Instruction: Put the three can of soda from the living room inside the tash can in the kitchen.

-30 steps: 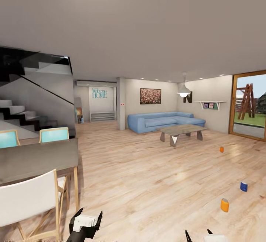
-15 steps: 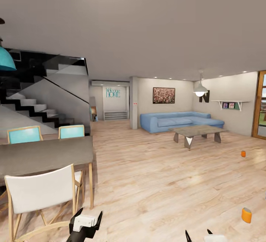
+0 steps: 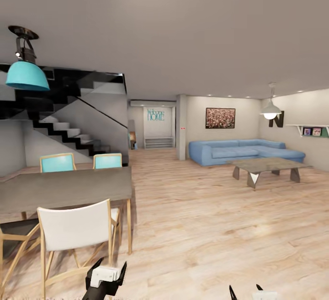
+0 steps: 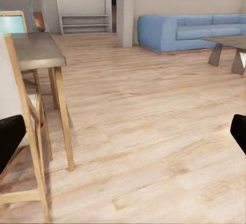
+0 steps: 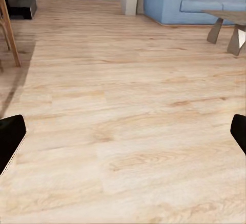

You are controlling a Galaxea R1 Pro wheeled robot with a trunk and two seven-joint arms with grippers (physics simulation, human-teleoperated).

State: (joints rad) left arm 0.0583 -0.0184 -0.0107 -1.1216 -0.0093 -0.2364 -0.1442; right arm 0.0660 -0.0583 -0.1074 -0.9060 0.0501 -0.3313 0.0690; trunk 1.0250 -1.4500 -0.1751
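A living room with a pale wood floor [image 3: 205, 227] is seen from the head view. The left gripper [image 3: 108, 276] is seen low in that view, its jaws spread wide with nothing between them; in the left wrist view its black fingertips [image 4: 10, 137] are set at opposite edges, far apart. The right gripper [image 3: 246, 291] is barely seen at the lower edge, and its jaws are likewise shown wide and empty by the right wrist view's fingertips [image 5: 9, 134]. A blue sofa [image 3: 242, 150] is placed against the far wall, with a coffee table [image 3: 269, 168] just before it. A grey dining table [image 3: 64, 189] is flanked by a white chair [image 3: 77, 231] and two turquoise chairs [image 3: 57, 163]. A staircase [image 3: 68, 131] is seen behind, and a turquoise lamp [image 3: 26, 72] is hung above. No soda can or trash can is in sight.
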